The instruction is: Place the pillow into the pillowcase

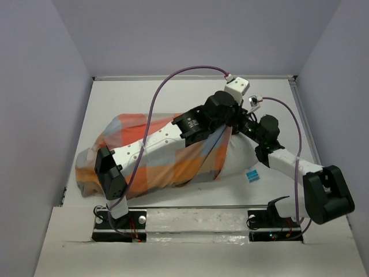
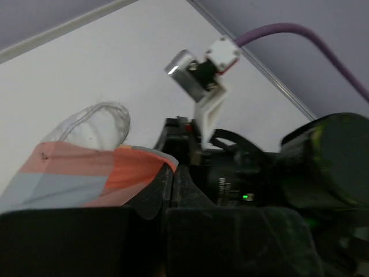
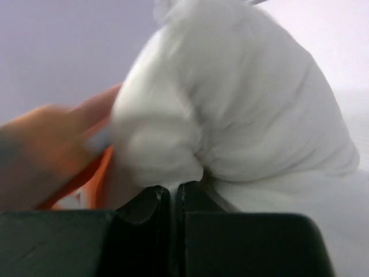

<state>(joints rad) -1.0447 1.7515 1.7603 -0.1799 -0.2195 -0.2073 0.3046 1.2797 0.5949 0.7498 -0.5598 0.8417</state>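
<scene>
The checked orange, light-blue and grey pillowcase (image 1: 167, 167) lies across the table with the white pillow (image 1: 239, 158) inside it. The pillow's right end sticks out of the case's mouth, with a small blue tag (image 1: 252, 176) beside it. My left gripper (image 1: 229, 129) reaches over the case and is shut on the pillowcase's edge (image 2: 98, 173) at the mouth, where the fabric runs into the closed left gripper (image 2: 172, 176). My right gripper (image 1: 245, 123) is shut on a bunched fold of the pillow (image 3: 248, 98). In the right wrist view the white cloth is pinched in the right gripper (image 3: 173, 193), with pillowcase (image 3: 52, 144) at the left.
Grey walls close in the white table (image 1: 144, 98) at the back and on both sides. The two wrists stand close together above the case's mouth, and the right arm's camera (image 2: 193, 72) and purple cable (image 2: 288, 34) loom just ahead of my left gripper.
</scene>
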